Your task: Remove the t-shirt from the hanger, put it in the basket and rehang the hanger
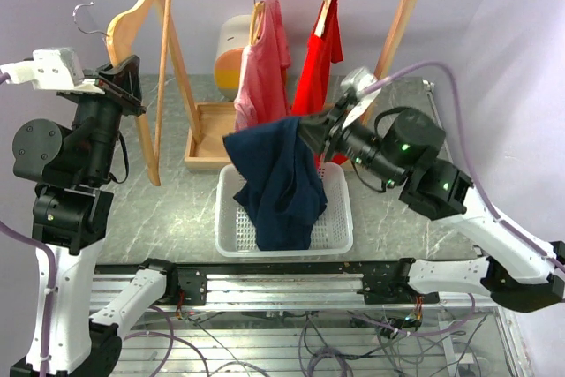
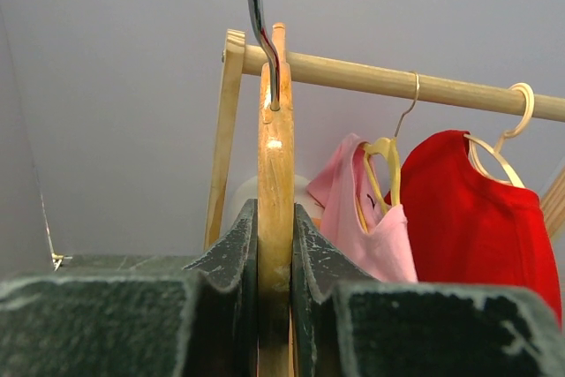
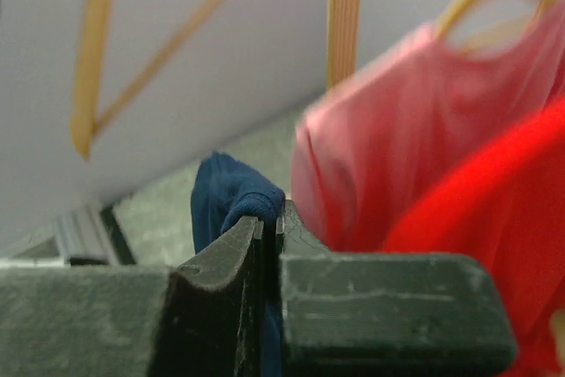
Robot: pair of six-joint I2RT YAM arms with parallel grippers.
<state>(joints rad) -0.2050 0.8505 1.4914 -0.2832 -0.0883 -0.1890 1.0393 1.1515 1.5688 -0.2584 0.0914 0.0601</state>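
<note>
Right gripper [image 1: 305,134] pinches the navy t-shirt [image 1: 278,187] over a basket [image 1: 340,218]. Left gripper [image 1: 128,86] clamps the hanger [image 1: 132,19]. Grey, perhaps marbled table [image 1: 177,205]; lilac walls [image 1: 530,41].

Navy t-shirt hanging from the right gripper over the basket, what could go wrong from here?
1. The right gripper pinches only a small fold of the navy t-shirt; it might slip, and the cloth could land draped over the rim of the white basket.
2. That gripper sits close to the red shirt and pink shirt, so a swing could snag them.
3. The wooden hanger clamped in the left gripper is near the rack leg and might knock it.
</note>
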